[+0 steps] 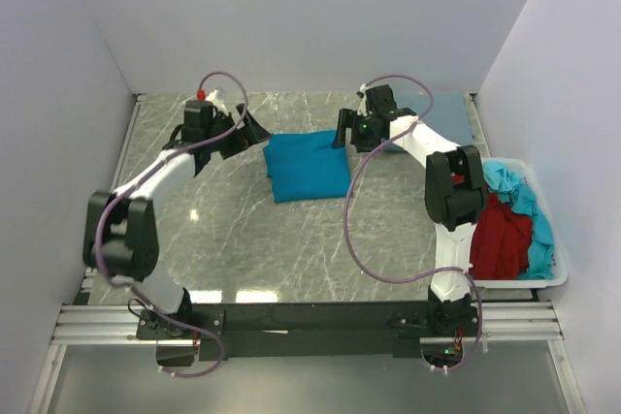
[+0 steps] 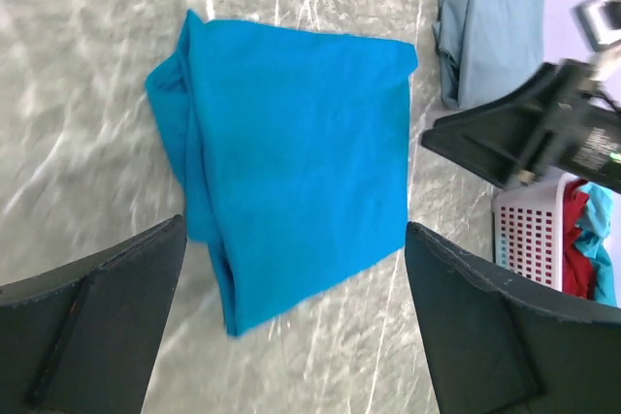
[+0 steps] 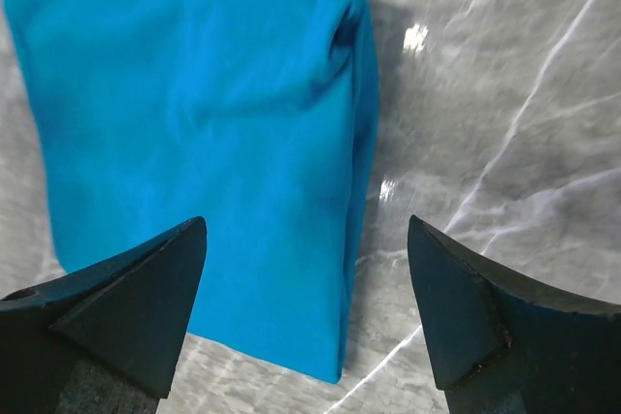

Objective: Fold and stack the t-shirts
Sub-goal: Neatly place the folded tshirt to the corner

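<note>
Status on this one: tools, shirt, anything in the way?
Left tool open, right tool open, both empty. Teal-blue shirt folded, flat on table between them. Nothing blocking; white bin off to the right.

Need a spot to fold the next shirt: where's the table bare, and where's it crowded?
Bare: the wide table stretch between the teal-blue shirt and the near edge, and the far strip behind it. Crowded: the left tool and right tool, both open, flank that shirt; the grey-blue shirt and white bin fill the right side.

Teal t-shirt [image 1: 307, 166] on marble table [image 1: 233, 230]
</note>
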